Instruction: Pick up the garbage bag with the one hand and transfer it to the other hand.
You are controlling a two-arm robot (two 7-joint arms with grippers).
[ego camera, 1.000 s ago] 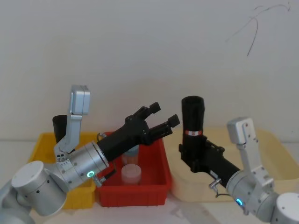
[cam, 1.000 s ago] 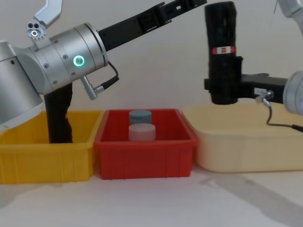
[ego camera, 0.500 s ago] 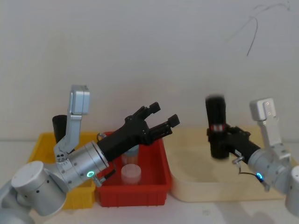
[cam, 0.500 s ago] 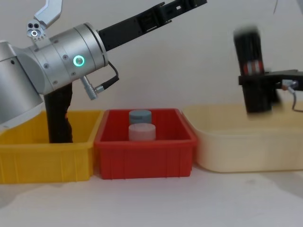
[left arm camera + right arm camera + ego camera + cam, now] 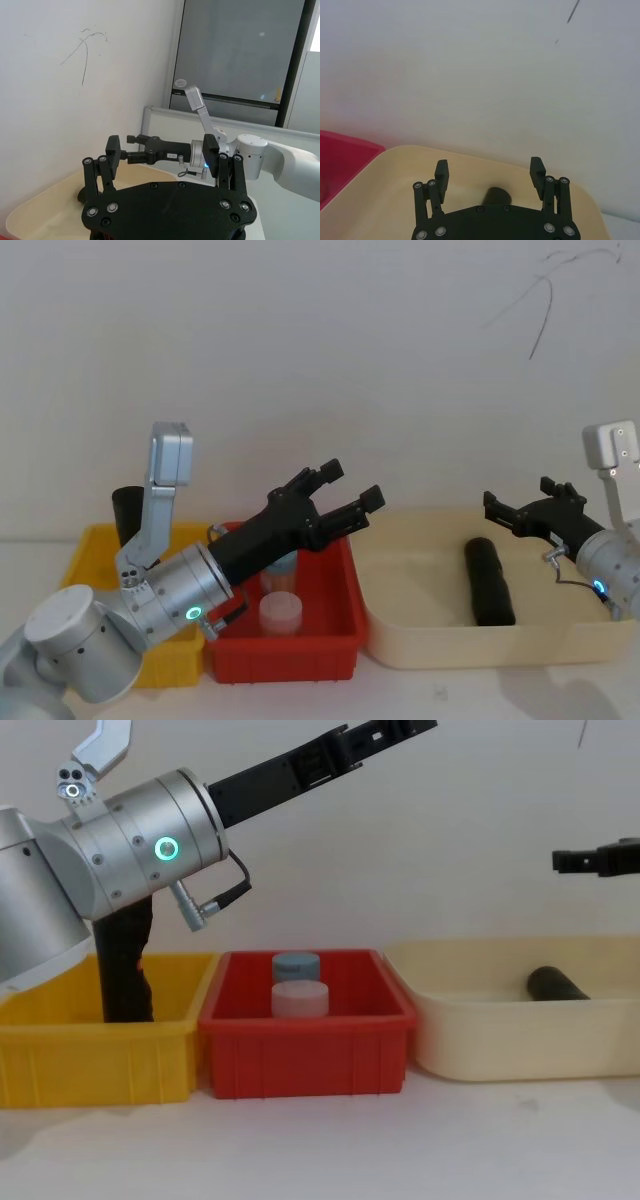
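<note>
Head view: bag lies flat in tub, just below right gripper, not touching. Right gripper wide, empty. Left gripper wide too, held high, well apart, likely done with handover.

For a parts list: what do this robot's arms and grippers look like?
The left arm is a silver cylinder with a green ring light and black slim-fingered left gripper. The right arm matches, with a blue light and grey cable before the right gripper.
</note>
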